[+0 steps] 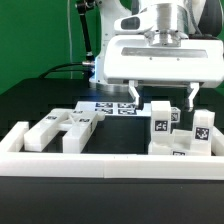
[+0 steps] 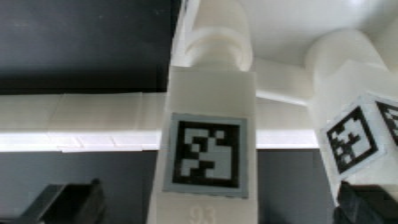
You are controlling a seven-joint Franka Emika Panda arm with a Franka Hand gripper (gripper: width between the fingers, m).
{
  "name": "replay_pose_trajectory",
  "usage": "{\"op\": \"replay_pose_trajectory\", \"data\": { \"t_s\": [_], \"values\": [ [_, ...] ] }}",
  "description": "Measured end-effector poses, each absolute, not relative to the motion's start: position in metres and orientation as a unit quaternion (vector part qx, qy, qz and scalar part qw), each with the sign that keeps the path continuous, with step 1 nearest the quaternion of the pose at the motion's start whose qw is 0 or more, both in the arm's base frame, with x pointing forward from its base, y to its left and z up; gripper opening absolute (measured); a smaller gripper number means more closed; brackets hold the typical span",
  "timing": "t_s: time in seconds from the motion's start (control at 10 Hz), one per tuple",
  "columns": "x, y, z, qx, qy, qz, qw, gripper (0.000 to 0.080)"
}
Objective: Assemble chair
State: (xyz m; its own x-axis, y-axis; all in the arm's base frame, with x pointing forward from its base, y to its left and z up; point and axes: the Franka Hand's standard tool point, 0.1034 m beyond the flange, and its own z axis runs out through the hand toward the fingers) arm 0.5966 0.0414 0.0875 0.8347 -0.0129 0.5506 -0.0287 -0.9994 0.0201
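Observation:
The chair is in loose white tagged parts. On the exterior view's right, two upright tagged pieces [image 1: 160, 124] [image 1: 200, 128] stand on a flat white slab [image 1: 183, 152]. My gripper [image 1: 163, 96] hangs open just above the nearer upright piece, one finger on each side of its top. In the wrist view that piece [image 2: 210, 120] fills the middle, its tag facing the camera, and the second tagged piece [image 2: 361, 125] is beside it. My gripper [image 2: 215, 208] is open wide, with dark fingertips [image 2: 64, 205] at the picture's edges, apart from the piece.
One more loose white chair part [image 1: 48, 133] [image 1: 80, 124], a joined frame, lies on the exterior view's left. The marker board [image 1: 110, 105] lies flat behind it. The long low white border rail [image 1: 110, 162] runs along the front and up the left side.

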Motion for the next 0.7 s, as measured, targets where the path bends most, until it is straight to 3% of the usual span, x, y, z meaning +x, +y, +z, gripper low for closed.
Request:
{"op": "replay_pose_trajectory", "data": {
  "t_s": [0.2,0.7],
  "values": [
    [0.596,0.04,0.088,0.958,-0.008,0.285,0.015,0.0648],
    [0.6,0.037,0.11,0.963,-0.005,0.271,0.009,0.0648]
  ]
}}
